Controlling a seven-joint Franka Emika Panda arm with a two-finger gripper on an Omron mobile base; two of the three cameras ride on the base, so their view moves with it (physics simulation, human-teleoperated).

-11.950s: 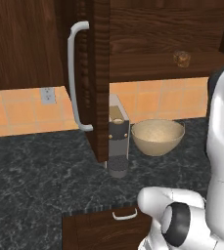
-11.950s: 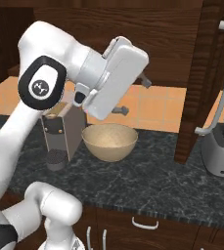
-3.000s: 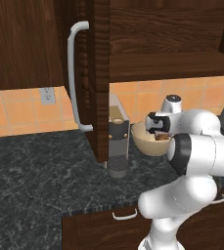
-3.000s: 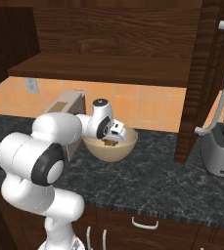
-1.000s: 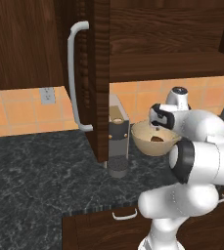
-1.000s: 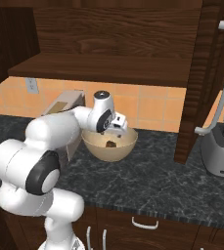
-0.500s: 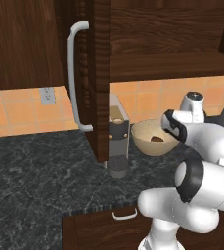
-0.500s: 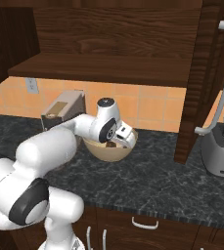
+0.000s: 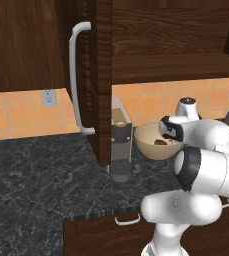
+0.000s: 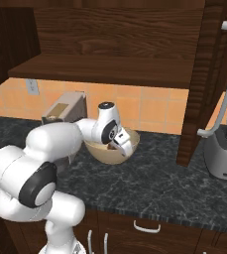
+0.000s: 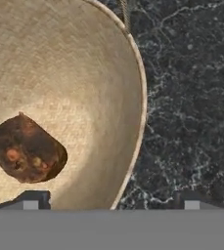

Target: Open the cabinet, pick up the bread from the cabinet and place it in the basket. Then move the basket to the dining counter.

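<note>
- I'm seeing the cabinet (image 9: 98, 75) with its door swung open, hanging over the black granite counter (image 9: 36, 185), above and just left of the basket (image 9: 148, 145).
- The basket sits on that counter, right beside the coffee machine (image 9: 120, 142).
- My gripper (image 11: 111, 201) is spread wide and empty, one fingertip inside the basket's rim, the other outside.
- The bread (image 11: 25, 149) lies in the basket's bottom.

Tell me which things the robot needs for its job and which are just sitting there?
Needed:
dark brown wood-grain cabinet
small dark brown bread
round tan basket
open gripper

Just sitting there:
coffee machine
silver toaster
black speckled granite counter
</note>
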